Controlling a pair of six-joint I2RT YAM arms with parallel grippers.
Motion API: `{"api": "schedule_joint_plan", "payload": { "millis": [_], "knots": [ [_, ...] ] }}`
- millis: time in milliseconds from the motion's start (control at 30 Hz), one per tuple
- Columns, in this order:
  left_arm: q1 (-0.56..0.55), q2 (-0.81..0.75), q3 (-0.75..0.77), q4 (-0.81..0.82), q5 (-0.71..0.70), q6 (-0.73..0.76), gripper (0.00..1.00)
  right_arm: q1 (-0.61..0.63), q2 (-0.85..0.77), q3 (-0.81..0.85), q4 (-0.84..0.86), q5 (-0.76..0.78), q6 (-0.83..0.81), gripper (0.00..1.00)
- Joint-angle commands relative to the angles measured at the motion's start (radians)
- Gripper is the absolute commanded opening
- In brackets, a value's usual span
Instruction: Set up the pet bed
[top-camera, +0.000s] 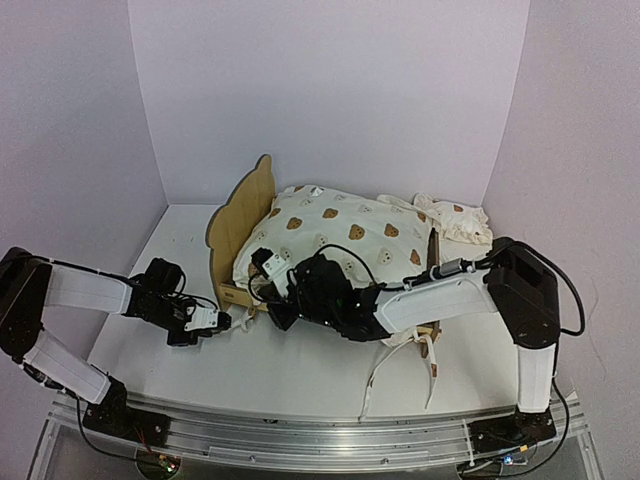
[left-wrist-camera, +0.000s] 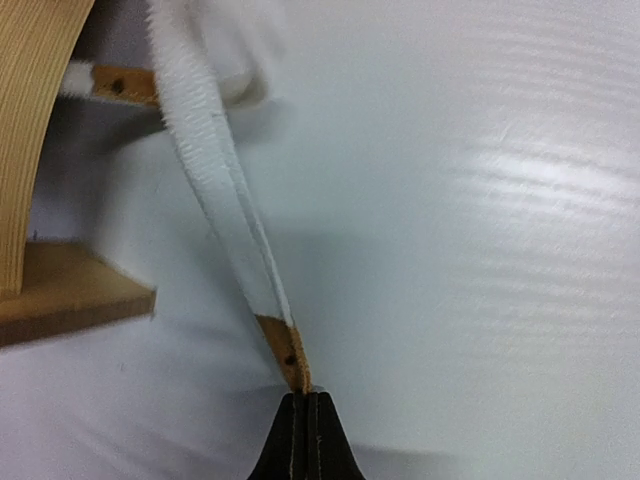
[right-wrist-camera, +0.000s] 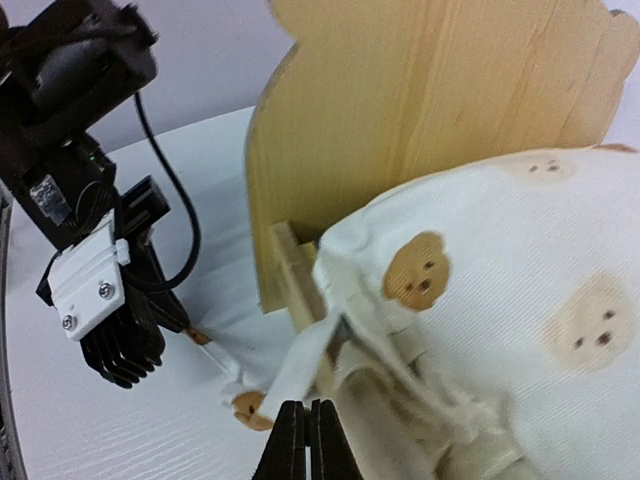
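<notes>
Plywood pet bed (top-camera: 240, 225) stands mid-table (top-camera: 180, 360) in the top view, with its eared headboard to the left. A bear-print cushion (top-camera: 340, 235) is heaped on it and a small pillow (top-camera: 455, 222) lies at its far right end. The right arm (top-camera: 440, 295) reaches across the bed's near side. The left gripper (top-camera: 225, 322) sits just off the near headboard corner.

From the left wrist, the jaws are together, clamped on the brown tip of a tie string (left-wrist-camera: 225, 200) that runs taut up towards the frame.

From the right wrist, the right gripper (right-wrist-camera: 307, 415) has its jaws pressed together below the cushion's corner. A strip of cloth runs down to its tips, but whether it is pinched I cannot tell.

The frame is probably light and stiff, and likely to slide on the smooth table if a string is tugged. A side rail or the headboard edge looks the firmest hold. The cushion is soft and will sag.
</notes>
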Motion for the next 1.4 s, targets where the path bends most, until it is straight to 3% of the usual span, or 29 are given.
{"api": "schedule_joint_plan", "payload": {
  "millis": [0, 200, 433, 467, 500, 567, 600, 633, 733, 867, 900, 967, 1033, 1067, 1167, 1367],
  "knots": [
    [0.112, -0.037, -0.012, -0.122, -0.151, -0.015, 0.0, -0.075, -0.087, 0.096, -0.076, 0.06, -0.09, 0.0],
    [0.186, -0.092, -0.068, -0.13, -0.164, 0.024, 0.0, -0.117, -0.186, 0.108, -0.077, 0.125, -0.15, 0.0],
    [0.187, -0.163, -0.095, -0.114, -0.092, -0.077, 0.0, -0.122, -0.238, 0.03, -0.107, 0.091, -0.105, 0.0],
    [0.187, -0.176, -0.08, -0.112, -0.067, -0.128, 0.07, -0.122, -0.24, 0.026, -0.134, 0.061, -0.102, 0.0],
    [0.187, -0.193, -0.057, -0.094, -0.046, -0.213, 0.3, -0.122, -0.244, 0.012, -0.145, 0.042, -0.099, 0.09],
    [0.187, -0.232, -0.032, -0.007, -0.03, -0.465, 0.85, -0.133, -0.258, -0.038, -0.149, -0.006, -0.104, 0.57],
    [0.187, -0.25, -0.028, 0.048, -0.048, -0.598, 0.97, -0.138, -0.262, -0.058, -0.148, -0.027, -0.116, 0.85],
    [0.187, -0.267, -0.028, 0.113, -0.094, -0.728, 0.99, -0.14, -0.266, -0.071, -0.147, -0.033, -0.131, 0.97],
    [0.187, -0.289, -0.023, 0.27, -0.249, -1.019, 1.0, -0.14, -0.288, -0.091, -0.147, -0.027, -0.149, 0.98],
    [0.187, -0.276, -0.094, 0.5, -0.332, -1.159, 1.0, -0.14, -0.32, -0.105, -0.147, -0.002, -0.171, 0.98],
    [0.187, -0.278, -0.138, 0.584, -0.331, -1.182, 1.0, -0.14, -0.324, -0.107, -0.147, 0.0, -0.176, 0.98],
    [0.187, -0.269, -0.255, 0.899, -0.326, -1.19, 1.0, -0.14, -0.328, -0.103, -0.152, -0.005, -0.184, 0.98],
    [0.188, -0.206, -0.388, 1.237, -0.326, -1.195, 1.0, -0.14, -0.322, -0.091, -0.165, -0.022, -0.186, 0.98],
    [0.188, -0.153, -0.407, 1.329, -0.313, -1.193, 1.0, -0.141, -0.316, -0.081, -0.17, -0.026, -0.186, 0.98],
    [0.191, -0.075, -0.386, 1.338, -0.271, -1.178, 1.0, -0.14, -0.309, -0.067, -0.183, -0.039, -0.188, 0.98],
    [0.237, 0.1, -0.429, 1.586, -0.129, -1.134, 1.0, -0.14, -0.315, -0.064, -0.185, -0.031, -0.207, 0.98]
  ]
}}
